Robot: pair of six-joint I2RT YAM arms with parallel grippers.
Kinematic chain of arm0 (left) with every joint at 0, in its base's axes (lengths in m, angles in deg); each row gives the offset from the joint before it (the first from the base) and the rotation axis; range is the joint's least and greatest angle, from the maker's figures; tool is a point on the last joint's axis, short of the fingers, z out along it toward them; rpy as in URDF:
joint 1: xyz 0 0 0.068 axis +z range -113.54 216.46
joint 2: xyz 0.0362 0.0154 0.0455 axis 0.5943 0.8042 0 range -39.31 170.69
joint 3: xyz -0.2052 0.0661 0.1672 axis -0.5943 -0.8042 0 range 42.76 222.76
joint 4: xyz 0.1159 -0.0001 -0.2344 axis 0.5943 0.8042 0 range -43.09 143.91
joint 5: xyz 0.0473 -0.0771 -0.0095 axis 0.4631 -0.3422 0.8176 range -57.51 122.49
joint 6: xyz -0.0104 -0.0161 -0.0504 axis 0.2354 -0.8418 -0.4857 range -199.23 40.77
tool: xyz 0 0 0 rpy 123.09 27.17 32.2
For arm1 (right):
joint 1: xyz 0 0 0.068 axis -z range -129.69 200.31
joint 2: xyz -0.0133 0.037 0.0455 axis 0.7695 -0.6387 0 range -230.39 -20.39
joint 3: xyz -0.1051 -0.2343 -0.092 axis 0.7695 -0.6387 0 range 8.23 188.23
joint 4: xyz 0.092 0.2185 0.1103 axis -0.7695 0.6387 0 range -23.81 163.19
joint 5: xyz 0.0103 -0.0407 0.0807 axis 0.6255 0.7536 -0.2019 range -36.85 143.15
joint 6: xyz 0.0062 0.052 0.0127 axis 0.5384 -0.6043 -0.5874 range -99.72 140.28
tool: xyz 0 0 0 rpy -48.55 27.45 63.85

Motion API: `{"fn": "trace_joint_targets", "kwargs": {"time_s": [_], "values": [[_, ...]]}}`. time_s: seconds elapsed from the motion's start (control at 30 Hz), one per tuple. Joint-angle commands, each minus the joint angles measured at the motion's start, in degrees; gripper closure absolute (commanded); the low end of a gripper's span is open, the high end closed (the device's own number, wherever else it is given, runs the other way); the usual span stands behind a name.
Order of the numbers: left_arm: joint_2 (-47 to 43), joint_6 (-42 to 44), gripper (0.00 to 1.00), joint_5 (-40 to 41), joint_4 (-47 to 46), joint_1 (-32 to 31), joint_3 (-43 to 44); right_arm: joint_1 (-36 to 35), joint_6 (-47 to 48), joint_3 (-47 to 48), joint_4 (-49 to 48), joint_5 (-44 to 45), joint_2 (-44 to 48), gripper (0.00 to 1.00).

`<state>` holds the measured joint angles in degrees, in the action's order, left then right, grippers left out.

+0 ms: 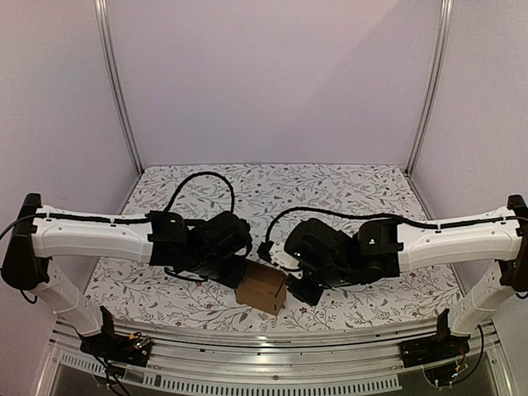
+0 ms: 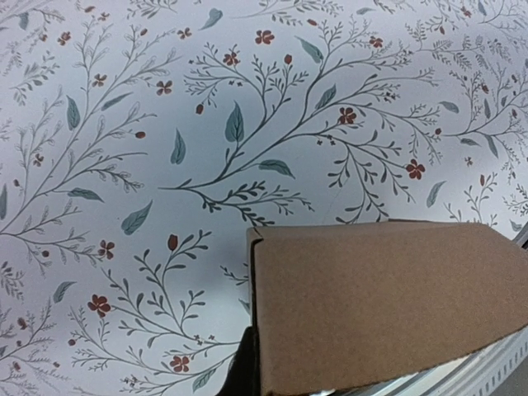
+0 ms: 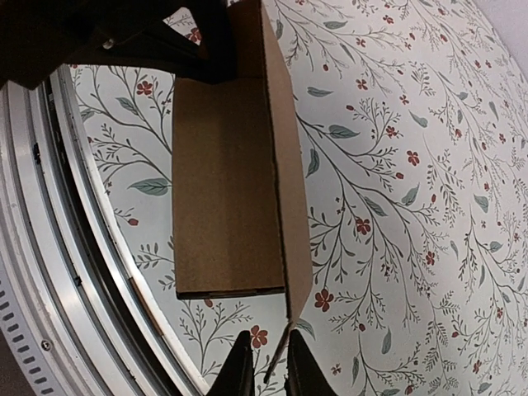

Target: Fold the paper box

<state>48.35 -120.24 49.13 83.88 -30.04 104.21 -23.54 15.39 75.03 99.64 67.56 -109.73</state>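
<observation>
The paper box [image 1: 262,290] is a brown cardboard piece folded into a squarish shape, held above the floral cloth near the table's front edge, between both arms. In the left wrist view the box [image 2: 388,305] fills the lower right. My left gripper [image 2: 252,363] is shut on the box's left side, with one dark finger [image 2: 241,371] showing beside it and the other hidden. In the right wrist view the box [image 3: 227,181] lies lengthwise, a side panel tapering toward my right gripper [image 3: 269,332]. Those jaws stand slightly apart, the thin flap edge between them, a gap on its left.
An aluminium rail [image 1: 264,351] runs along the table's near edge, close under the box, and shows as curved metal [image 3: 49,272] in the right wrist view. The floral tablecloth [image 1: 330,190] stretches back to plain walls and two upright posts.
</observation>
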Motion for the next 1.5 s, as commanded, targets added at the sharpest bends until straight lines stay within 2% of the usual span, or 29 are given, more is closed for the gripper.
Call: {"fn": "trace_joint_targets", "kwargs": {"time_s": [0.0, 0.1, 0.33, 0.57, 0.93, 1.23, 1.47], "values": [[-0.21, -1.98, 1.00, -0.51, -0.34, -0.83, -1.33, -0.20, -1.81, 0.37, 0.55, -0.86, -0.31, 0.86], [-0.28, -2.28, 1.00, -0.61, -0.42, -0.82, -1.19, -0.18, -2.63, 0.01, 0.50, -0.16, -0.39, 0.88], [-0.51, -3.41, 1.00, -0.82, -0.14, -0.85, -0.90, -0.22, -4.56, 0.82, 0.80, 1.18, -1.66, 1.00], [0.05, -5.74, 1.00, -0.35, -0.25, -1.59, -0.41, -0.22, -9.37, 2.70, -1.37, 0.62, -2.42, 1.00], [1.27, -7.80, 1.00, 1.24, -0.10, -2.64, 0.16, -0.19, -24.76, 4.81, -5.71, 1.47, -3.02, 1.00], [1.82, -8.63, 1.00, 2.11, -0.15, -3.41, 0.16, -0.04, -33.40, 5.59, -8.83, 2.23, -3.29, 1.00], [2.14, -8.99, 1.00, 3.25, -0.14, -4.06, 0.41, 1.06, -41.02, 6.13, -10.79, -0.76, -4.43, 1.00]]}}
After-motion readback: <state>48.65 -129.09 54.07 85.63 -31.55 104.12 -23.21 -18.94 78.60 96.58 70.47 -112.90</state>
